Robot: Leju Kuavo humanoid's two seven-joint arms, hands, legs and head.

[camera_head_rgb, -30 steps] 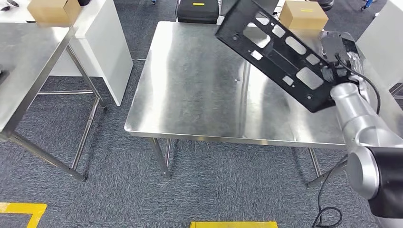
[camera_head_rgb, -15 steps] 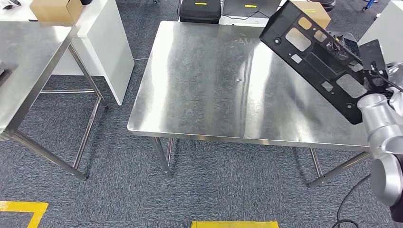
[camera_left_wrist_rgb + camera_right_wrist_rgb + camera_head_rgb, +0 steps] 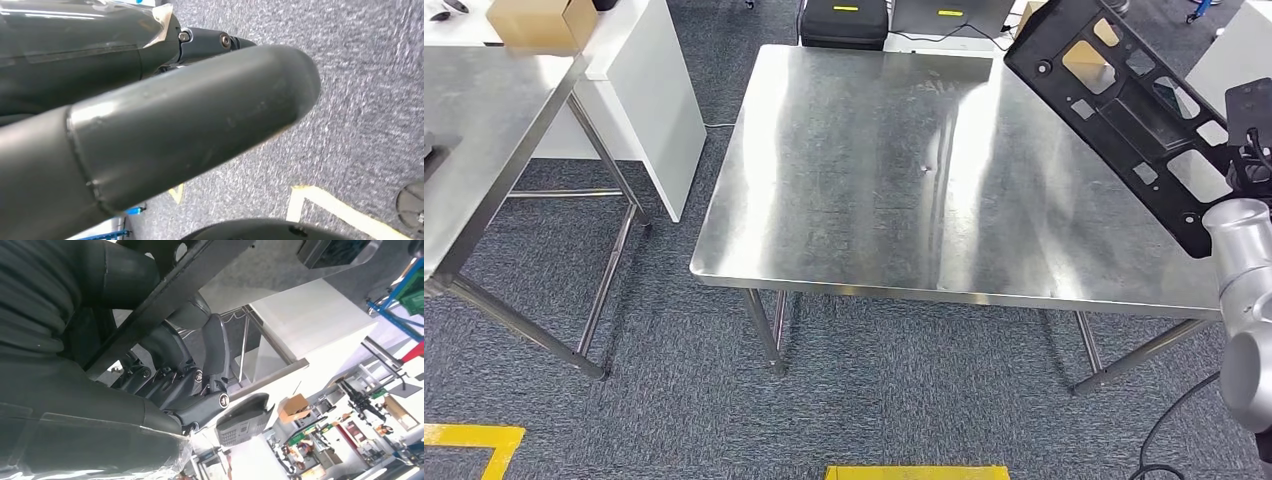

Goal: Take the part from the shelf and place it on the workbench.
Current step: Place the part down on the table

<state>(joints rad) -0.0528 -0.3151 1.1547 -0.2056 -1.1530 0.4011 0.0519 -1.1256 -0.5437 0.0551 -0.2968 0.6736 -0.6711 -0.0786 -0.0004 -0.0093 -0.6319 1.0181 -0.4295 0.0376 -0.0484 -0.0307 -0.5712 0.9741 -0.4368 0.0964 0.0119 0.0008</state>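
Observation:
The part [image 3: 1124, 105] is a long flat black plate with several cut-out windows. My right hand [image 3: 1249, 125] grips its near end and holds it tilted in the air above the right side of the steel workbench [image 3: 854, 170], its far end reaching past the bench's back right corner. In the right wrist view the plate's edge [image 3: 165, 287] runs across my right hand [image 3: 195, 375], whose dark fingers are wrapped on it. My left hand [image 3: 175, 130] hangs over the carpet, its thumb stretched out with nothing in it.
A second steel table [image 3: 474, 130] stands at the left, with a cardboard box [image 3: 539, 22] and a white cabinet [image 3: 654, 90] behind it. Black cases [image 3: 844, 20] sit past the workbench's far edge. Yellow floor tape [image 3: 919, 472] marks the carpet below.
My right arm has swung to the right with the plate, carrying it from over the bench's middle right toward its right edge. The view has shifted slightly.

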